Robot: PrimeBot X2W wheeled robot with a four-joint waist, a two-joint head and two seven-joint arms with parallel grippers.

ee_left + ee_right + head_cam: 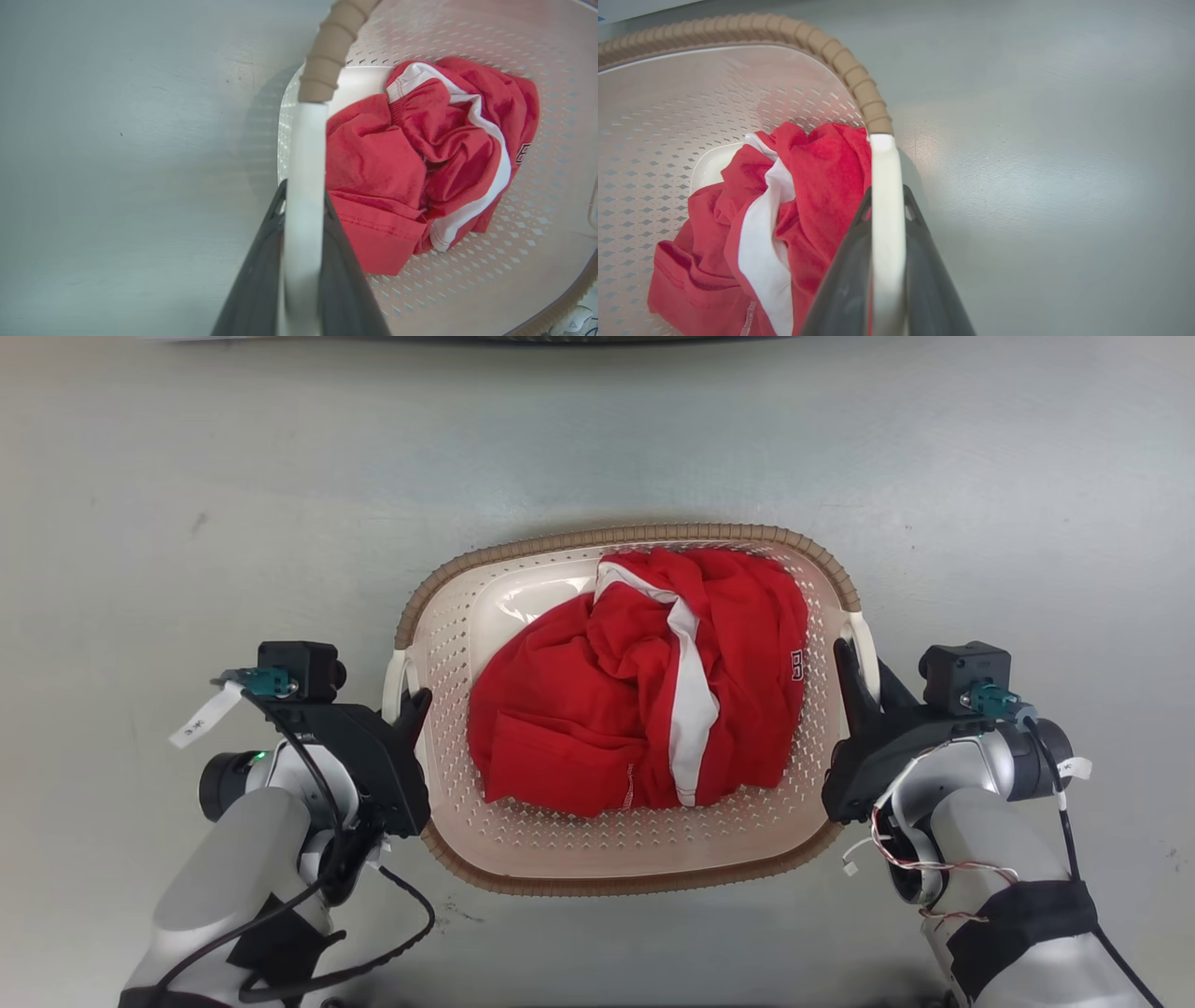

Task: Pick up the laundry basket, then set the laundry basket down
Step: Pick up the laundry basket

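Note:
The laundry basket [653, 534] is cream-white and perforated with a brown woven-look rim. It sits mid-frame in the head view, over a grey floor. My left gripper [411, 707] is shut on its white left handle [394, 677]. In the left wrist view that gripper [303, 198] has one dark finger on each side of the handle [306, 154]. My right gripper [854, 674] is shut on the right handle [868, 649]. The right wrist view shows that gripper [887, 198] clamping the white bar [886, 177] just below the brown rim [850, 70].
A crumpled red garment [597, 709] with a white stripe lies inside the basket. Bare grey floor [187, 476] spreads on all sides. A dark edge [560, 339] runs along the top of the head view.

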